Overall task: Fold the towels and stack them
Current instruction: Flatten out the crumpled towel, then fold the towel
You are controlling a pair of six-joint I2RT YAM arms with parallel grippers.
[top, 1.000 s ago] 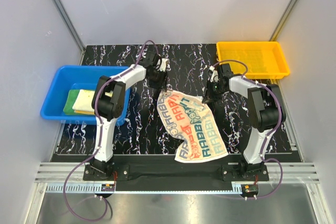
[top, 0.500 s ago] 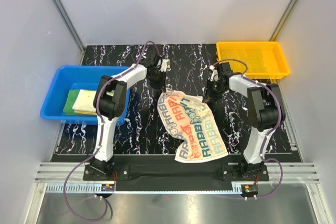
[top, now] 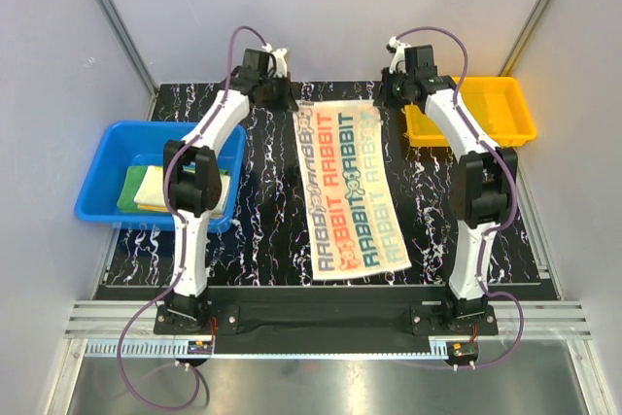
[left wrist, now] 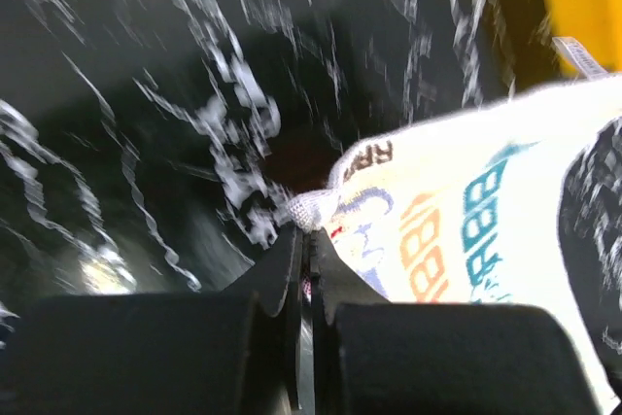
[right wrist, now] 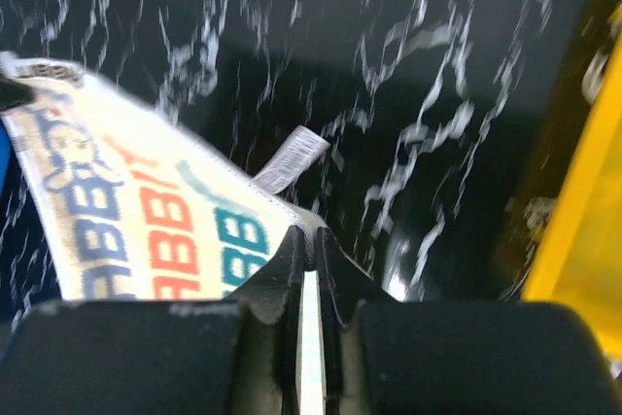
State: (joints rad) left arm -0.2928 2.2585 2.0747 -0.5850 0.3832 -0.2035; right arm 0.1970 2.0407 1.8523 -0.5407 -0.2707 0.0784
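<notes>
Because two of the three towels already lie folded in the blue bin (top: 97, 143) at the left edge of the table, the pale yellow towel (top: 157, 190) lying on the green towel (top: 127, 191) with a green strip showing at its left, I judge that the stack is begun there and only one cloth is left to fold.

Just right of the bin, the left arm reaches to the far side of the black marbled table (top: 262, 221). The left gripper (top: 285, 102) has its fingers pressed together on the far left corner of the RABBIT towel (top: 350, 191); in the left wrist view the hem sticks out of the closed fingertips (left wrist: 303, 240), and the printed cloth (left wrist: 457, 230) runs away to the right.

The RABBIT towel lies at the centre of the table, spread lengthwise from the far side to the near edge, print up, with its far end raised off the table. Held by both far corners, it is drawn taut across its far edge, which likely serves to smooth it so that the first fold comes out square.

The right gripper (top: 389, 96) mirrors the left, pinching the far right corner. The right wrist view shows its fingers closed on the cloth (right wrist: 306, 240), with a white care label (right wrist: 287, 157) sticking out of the hem just beyond.

Right of that stands the yellow tray (top: 496, 104), apart from the towel.
</notes>
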